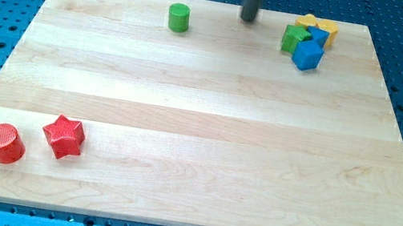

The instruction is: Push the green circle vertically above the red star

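Note:
The green circle (178,18) stands near the view's top edge of the wooden board (199,129), left of centre. The red star (63,136) lies at the view's lower left. My tip (249,18) is a dark rod end at the view's top, to the right of the green circle and well apart from it, far from the red star.
A red circle (4,143) sits just left of the red star. At the view's top right is a tight cluster: a green block (294,39), a blue cube (307,55), another blue block (318,37) and yellow blocks (314,23).

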Robot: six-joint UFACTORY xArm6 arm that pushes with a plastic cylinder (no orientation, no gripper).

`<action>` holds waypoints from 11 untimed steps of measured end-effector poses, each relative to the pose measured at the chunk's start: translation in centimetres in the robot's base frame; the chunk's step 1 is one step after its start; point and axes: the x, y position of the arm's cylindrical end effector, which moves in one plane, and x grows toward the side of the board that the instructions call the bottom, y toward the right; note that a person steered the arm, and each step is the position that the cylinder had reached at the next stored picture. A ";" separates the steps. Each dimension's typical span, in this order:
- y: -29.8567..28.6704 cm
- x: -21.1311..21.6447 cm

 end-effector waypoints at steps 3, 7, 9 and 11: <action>-9.8 7.0; -9.2 11.6; -18.6 6.9; -21.8 7.1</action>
